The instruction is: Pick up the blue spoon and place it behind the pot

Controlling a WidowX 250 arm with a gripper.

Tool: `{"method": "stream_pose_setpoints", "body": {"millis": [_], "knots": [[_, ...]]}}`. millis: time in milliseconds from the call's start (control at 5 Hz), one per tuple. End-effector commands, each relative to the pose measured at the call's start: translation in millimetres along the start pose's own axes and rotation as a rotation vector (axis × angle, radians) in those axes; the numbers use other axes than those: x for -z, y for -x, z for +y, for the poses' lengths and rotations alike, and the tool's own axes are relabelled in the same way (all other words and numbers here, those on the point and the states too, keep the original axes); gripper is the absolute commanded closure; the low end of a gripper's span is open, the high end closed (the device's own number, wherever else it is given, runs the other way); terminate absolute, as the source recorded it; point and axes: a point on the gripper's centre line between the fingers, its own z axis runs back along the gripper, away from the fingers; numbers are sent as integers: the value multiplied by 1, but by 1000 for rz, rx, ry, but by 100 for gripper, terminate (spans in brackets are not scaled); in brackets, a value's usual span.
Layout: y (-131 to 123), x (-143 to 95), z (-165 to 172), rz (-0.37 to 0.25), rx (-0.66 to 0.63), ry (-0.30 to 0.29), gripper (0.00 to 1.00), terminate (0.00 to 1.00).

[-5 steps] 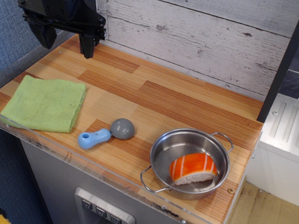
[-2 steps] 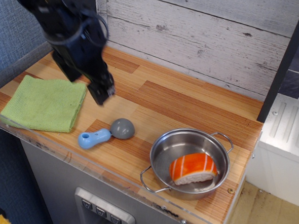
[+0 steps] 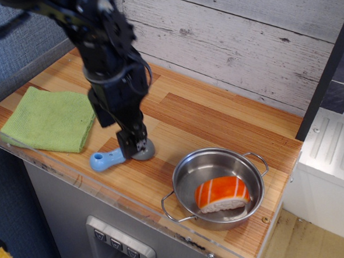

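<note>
The blue spoon (image 3: 107, 159) lies on the wooden counter near its front edge, light-blue handle pointing left, grey dome bowl (image 3: 146, 152) to the right. My black gripper (image 3: 119, 128) is low over the spoon with its jaws apart. One finger (image 3: 131, 143) covers part of the grey bowl. I cannot tell whether it touches the spoon. The steel pot (image 3: 187, 168) stands to the right of the spoon, near the front edge, with an orange and white striped piece of toy food (image 3: 222, 194) inside.
A folded green cloth (image 3: 47, 120) lies at the front left, close to my gripper. A white plank wall (image 3: 236, 39) backs the counter. The counter ends at a clear lip (image 3: 155, 218) in front and at a dark post (image 3: 330, 68) on the right.
My gripper has come down from the back left corner, moving right and toward the front, to just above the spoon. The spoon, pot and cloth have not moved.
</note>
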Motion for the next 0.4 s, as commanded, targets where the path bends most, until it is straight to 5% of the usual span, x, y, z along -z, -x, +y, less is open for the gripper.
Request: {"method": "stream_pose_setpoints", "body": {"millis": [0, 200], "knots": [[15, 4, 10, 84, 33, -43, 0, 0], [28, 12, 16, 119, 16, -39, 0, 0]]}}
